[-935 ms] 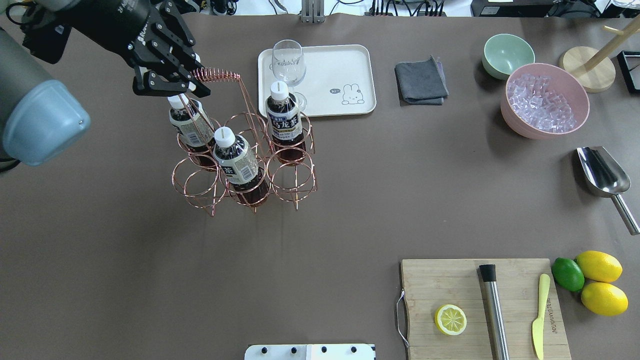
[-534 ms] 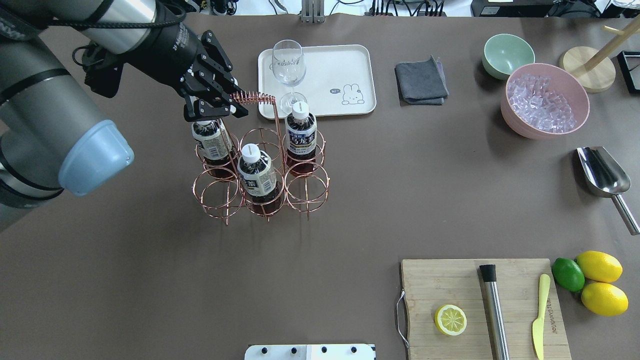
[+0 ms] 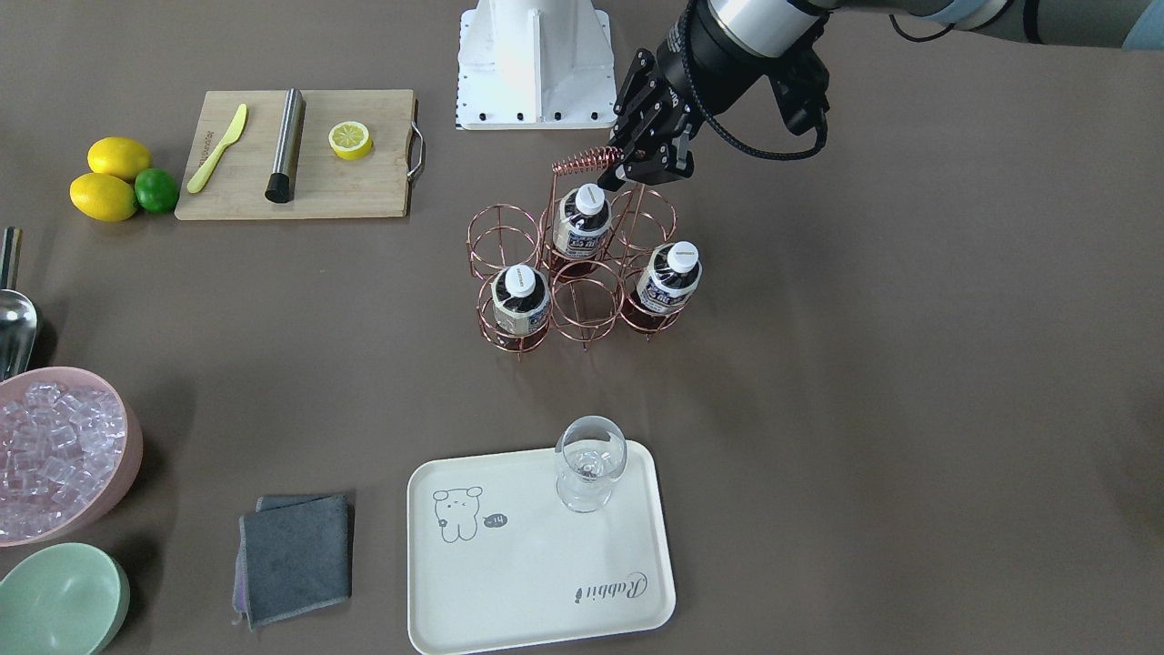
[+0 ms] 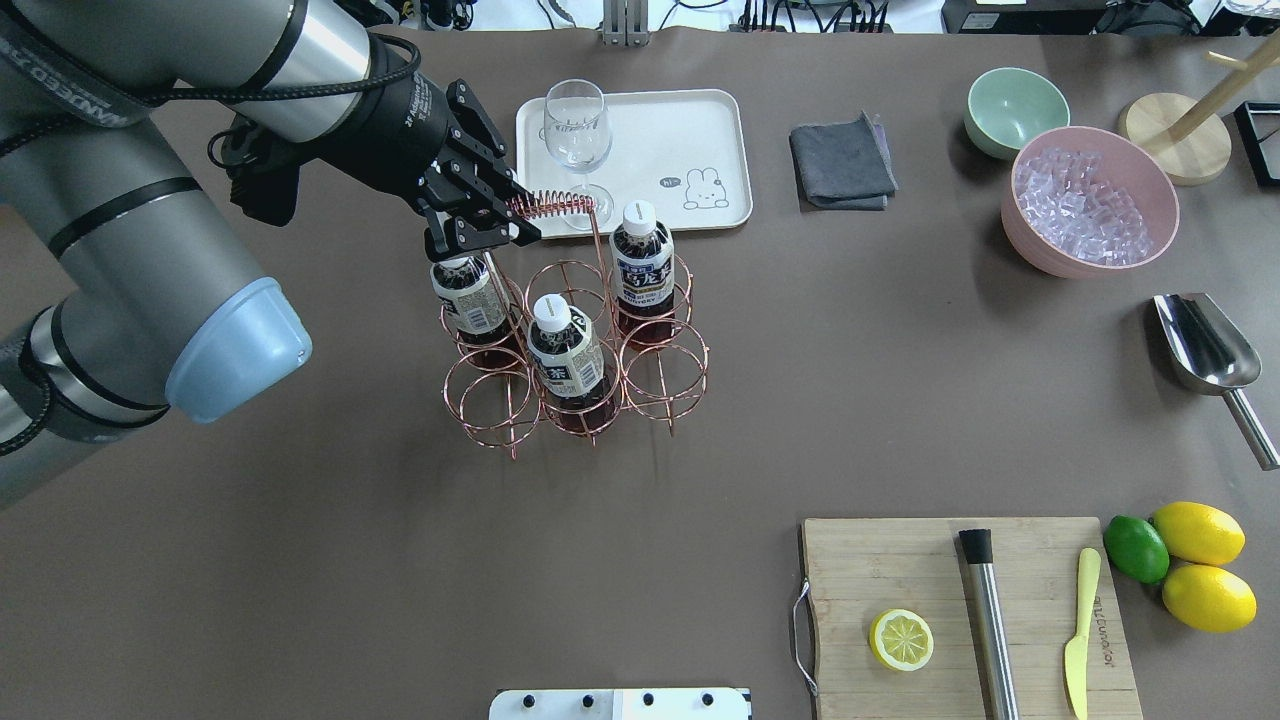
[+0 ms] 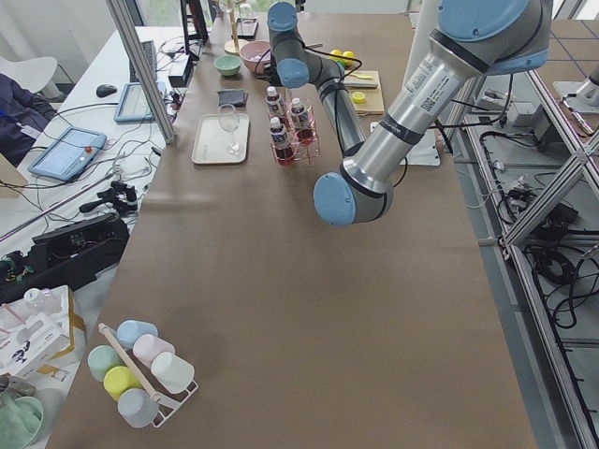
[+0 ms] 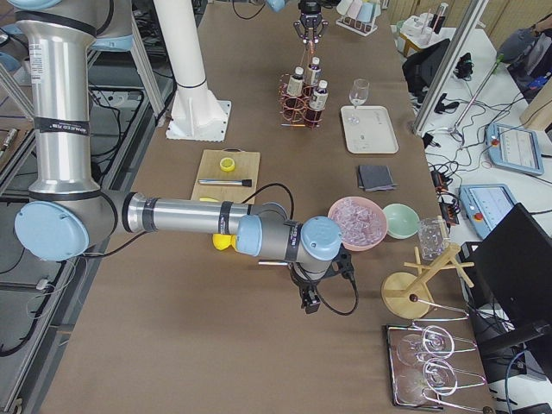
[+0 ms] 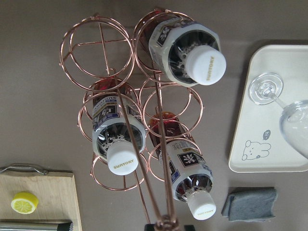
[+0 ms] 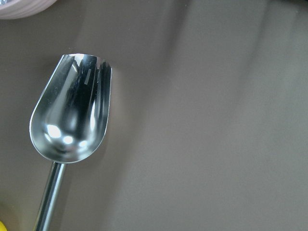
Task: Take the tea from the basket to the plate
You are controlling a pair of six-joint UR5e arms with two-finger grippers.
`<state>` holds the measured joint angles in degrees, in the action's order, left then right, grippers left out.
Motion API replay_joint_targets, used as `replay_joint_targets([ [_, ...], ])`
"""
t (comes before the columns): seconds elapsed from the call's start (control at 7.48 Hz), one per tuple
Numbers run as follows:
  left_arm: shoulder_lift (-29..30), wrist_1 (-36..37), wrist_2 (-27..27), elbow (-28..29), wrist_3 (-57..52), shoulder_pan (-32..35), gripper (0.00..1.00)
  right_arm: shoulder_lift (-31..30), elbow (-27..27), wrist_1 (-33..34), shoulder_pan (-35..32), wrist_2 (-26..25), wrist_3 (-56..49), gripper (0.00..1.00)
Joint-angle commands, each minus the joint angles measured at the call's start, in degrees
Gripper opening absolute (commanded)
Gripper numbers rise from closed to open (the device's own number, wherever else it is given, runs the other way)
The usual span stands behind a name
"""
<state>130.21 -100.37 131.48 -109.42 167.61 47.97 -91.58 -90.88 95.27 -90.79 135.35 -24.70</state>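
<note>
The copper wire basket (image 4: 664, 352) holds three tea bottles (image 4: 470, 297) (image 4: 565, 352) (image 4: 643, 266), each upright in a ring cell. My left gripper (image 4: 492, 214) is shut on the basket's coiled handle (image 4: 555, 205). In the front-facing view the gripper (image 3: 639, 164) stands above the bottles (image 3: 582, 226). I cannot tell whether the basket's feet touch the table. The cream plate (image 4: 680, 130) lies just behind the basket. From the left wrist the bottle caps (image 7: 207, 67) and the plate (image 7: 262, 144) show below. My right gripper (image 6: 310, 297) shows only in the exterior right view; it is empty, but I cannot tell whether it is open or closed.
A wine glass (image 4: 576, 130) stands on the plate's near-left corner, close to the handle. A grey cloth (image 4: 842, 160), green bowl (image 4: 1015, 110), pink bowl of ice (image 4: 1090, 200) and metal scoop (image 4: 1205, 350) lie to the right. A cutting board (image 4: 900, 570) with lemon half sits front right.
My left gripper has moved to the right and a little toward the robot, taking the basket and its three bottles along by the handle. The basket now stands closer to the plate.
</note>
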Motion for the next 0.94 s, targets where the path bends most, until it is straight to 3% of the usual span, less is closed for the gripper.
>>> replay_joint_targets([
  [0.0,2.0,-0.1,-0.2,0.6,1.8,-0.9,0.0,-0.1,0.0,0.0,0.0,0.0,-0.1,0.99],
  [0.8,2.4,-6.2,-0.8,4.4,3.3,-4.1,0.0,-1.0,-0.6,0.0,0.0,0.1,-0.1,0.99],
])
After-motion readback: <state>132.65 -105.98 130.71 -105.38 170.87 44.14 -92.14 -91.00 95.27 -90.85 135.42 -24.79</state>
